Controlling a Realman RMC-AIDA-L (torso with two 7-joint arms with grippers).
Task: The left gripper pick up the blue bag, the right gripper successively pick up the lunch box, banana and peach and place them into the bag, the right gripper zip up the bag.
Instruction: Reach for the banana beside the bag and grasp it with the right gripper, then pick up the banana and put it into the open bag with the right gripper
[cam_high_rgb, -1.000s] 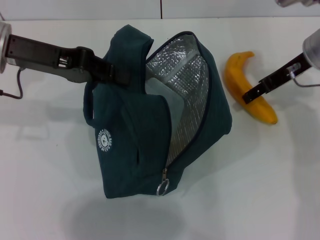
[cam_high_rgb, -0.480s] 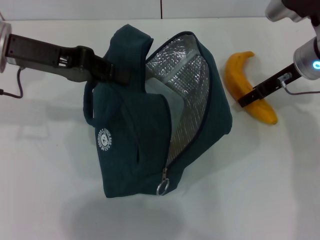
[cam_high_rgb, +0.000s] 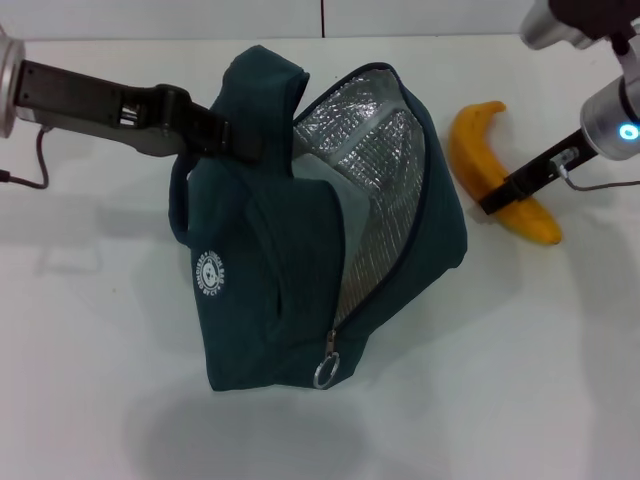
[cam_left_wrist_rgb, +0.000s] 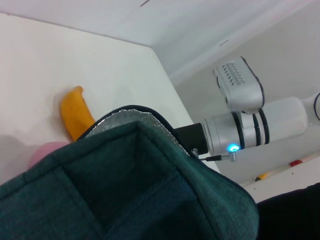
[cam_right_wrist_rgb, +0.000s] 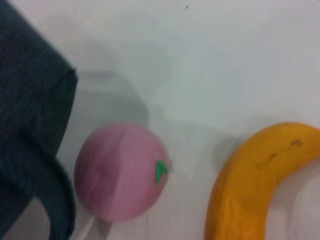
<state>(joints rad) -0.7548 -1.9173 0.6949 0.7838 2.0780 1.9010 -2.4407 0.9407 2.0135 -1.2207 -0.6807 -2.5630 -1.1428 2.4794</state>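
Where bag (cam_high_rgb: 300, 260) hangs, banana (cam_high_rgb: 490, 170) alongside

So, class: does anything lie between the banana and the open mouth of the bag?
The peach does. In the head view only bare white table seems to separate the banana from the blue bag, whose foil-lined opening faces it. The right gripper is at the banana.

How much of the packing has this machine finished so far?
The left gripper holds the blue bag open; a pale shape inside may be the lunch box. The right gripper is at the banana, on the table. The peach and the open zipper remain.
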